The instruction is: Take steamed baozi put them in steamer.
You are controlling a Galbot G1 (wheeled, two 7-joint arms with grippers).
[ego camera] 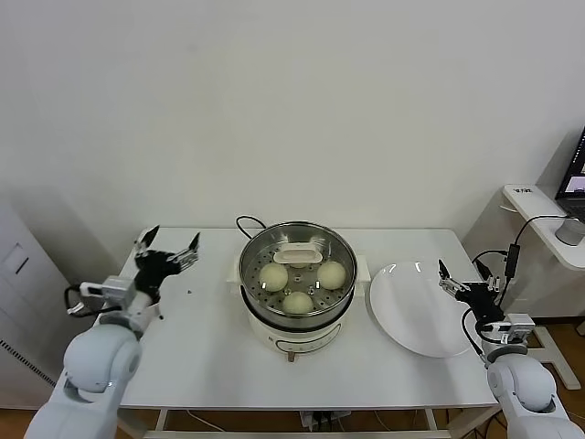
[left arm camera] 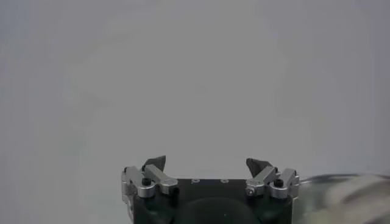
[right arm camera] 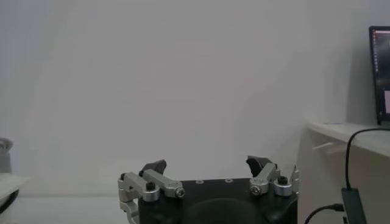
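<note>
Tabletop (ego camera: 210, 361): steamer (ego camera: 297, 322) centre, w/ 3 steamed baozi (ego camera: 298, 303) on its perforated tray. White plate (ego camera: 411, 315) beside it, robot's right. You've got left gripper (ego camera: 169, 245) raised left of steamer, jaws released, empty. Right gripper (ego camera: 467, 273) over plate edge, jaws released, empty.

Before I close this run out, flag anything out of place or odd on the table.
Nothing is spilled or askew. The steamer holds only three baozi under a glass lid with a cream-coloured handle; any fourth is not visible. The plate is bare.
</note>
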